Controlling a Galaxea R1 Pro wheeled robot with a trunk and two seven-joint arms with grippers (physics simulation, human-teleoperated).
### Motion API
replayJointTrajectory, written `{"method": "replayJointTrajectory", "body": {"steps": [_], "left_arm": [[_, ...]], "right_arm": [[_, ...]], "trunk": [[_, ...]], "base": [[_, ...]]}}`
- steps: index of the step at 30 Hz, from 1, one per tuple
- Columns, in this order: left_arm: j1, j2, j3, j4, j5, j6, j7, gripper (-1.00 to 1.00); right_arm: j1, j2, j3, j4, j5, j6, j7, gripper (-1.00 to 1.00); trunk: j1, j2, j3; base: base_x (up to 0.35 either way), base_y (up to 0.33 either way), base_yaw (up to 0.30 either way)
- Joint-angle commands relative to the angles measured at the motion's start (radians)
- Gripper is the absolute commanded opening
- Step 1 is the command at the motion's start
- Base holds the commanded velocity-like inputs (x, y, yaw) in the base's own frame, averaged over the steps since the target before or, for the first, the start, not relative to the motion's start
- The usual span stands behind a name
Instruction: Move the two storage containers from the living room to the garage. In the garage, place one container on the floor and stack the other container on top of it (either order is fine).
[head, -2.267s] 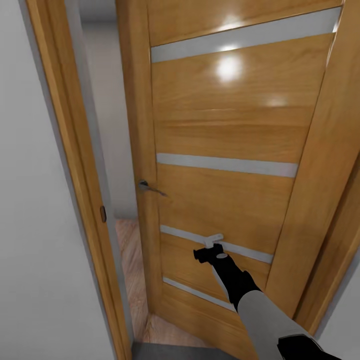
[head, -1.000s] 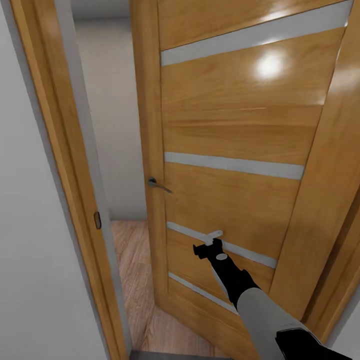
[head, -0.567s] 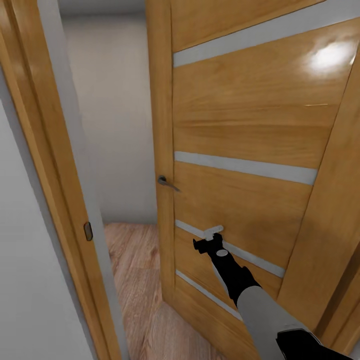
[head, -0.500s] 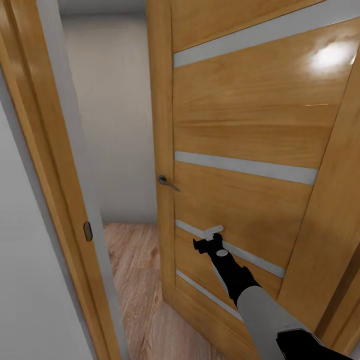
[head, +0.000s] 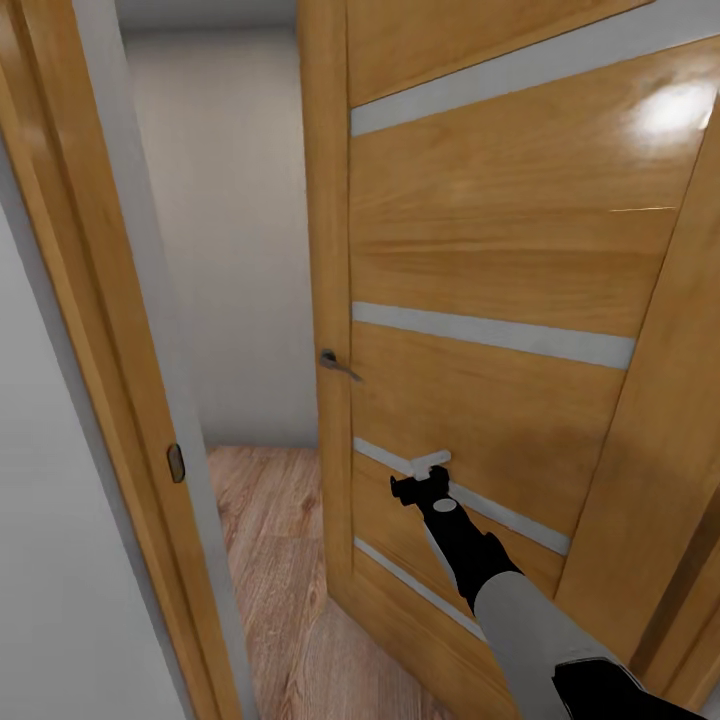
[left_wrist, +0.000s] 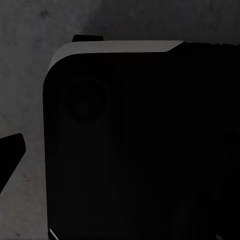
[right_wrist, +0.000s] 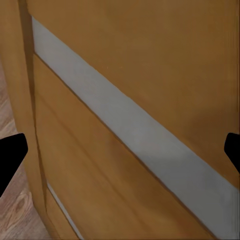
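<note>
Robot faces a half-open honey-coloured wooden door with pale grey horizontal inlay strips (head: 480, 250), which takes up the centre and right of the head view. The right gripper (head: 428, 478) sits lower centre, its tip against or just short of one grey strip; the right wrist view has a dark fingertip (right_wrist: 11, 155) at each side edge, set wide, so the jaws stand spread and hold nothing. In the left wrist view a dark fingertip (left_wrist: 10, 152) shows over a black rounded body and mottled grey ground; cannot tell whether that pincer is open or closed.

The red-orange storage bins are not in sight here; presumably beyond the doorway, where light wood-plank floor (head: 265, 560) shows at lower left.

Judgement: open plastic bins should be light and stiff, with smooth walls likely to slip; take hold over the rim.

In the way: the door leaf itself, its small metal lever handle (head: 338, 364) on the leading edge, and the wooden door frame (head: 100, 330) at left. The gap looks narrow for the base.
</note>
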Motion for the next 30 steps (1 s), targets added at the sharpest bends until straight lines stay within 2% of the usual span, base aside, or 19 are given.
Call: {"method": "replayJointTrajectory", "body": {"steps": [1,8,19,23,24,25,30], "left_arm": [[0.0,0.0,0.001,-0.001,0.005,-0.002,0.0,1.0],[0.0,0.0,0.001,0.0,0.005,-0.002,0.0,1.0],[0.0,0.0,0.001,0.0,0.005,-0.002,0.0,1.0],[0.0,0.0,0.001,0.0,0.005,-0.002,0.0,1.0],[0.0,0.0,0.001,0.0,0.005,-0.002,0.0,1.0],[0.0,0.0,0.001,0.0,0.005,-0.002,0.0,1.0],[0.0,0.0,0.001,0.0,0.005,-0.002,0.0,1.0]], "right_arm": [[-0.001,0.0,0.002,-0.005,0.02,0.008,-0.014,1.0],[-0.001,0.0,0.011,-0.013,0.028,0.005,-0.039,1.0],[-0.001,0.0,0.009,-0.003,0.035,0.006,-0.042,1.0],[-0.001,0.0,0.008,0.0,0.096,0.002,-0.052,1.0],[-0.001,0.0,0.008,0.0,0.132,0.002,-0.056,1.0],[-0.001,0.0,0.007,0.0,0.147,0.002,-0.058,1.0],[-0.001,0.0,0.005,0.002,0.166,0.012,-0.058,1.0]], "trunk": [[0.0,-0.001,-0.001],[0.0,-0.001,-0.001],[0.0,-0.001,-0.001],[0.0,-0.001,-0.001],[0.0,-0.001,-0.001],[0.0,-0.001,-0.001],[0.0,-0.001,-0.001]], "base": [[0.0,0.0,0.0],[0.0,0.0,0.0],[0.0,0.0,0.0],[0.0,0.0,0.0],[0.0,0.0,0.0],[0.0,0.0,0.0],[0.0,0.0,0.0]]}}
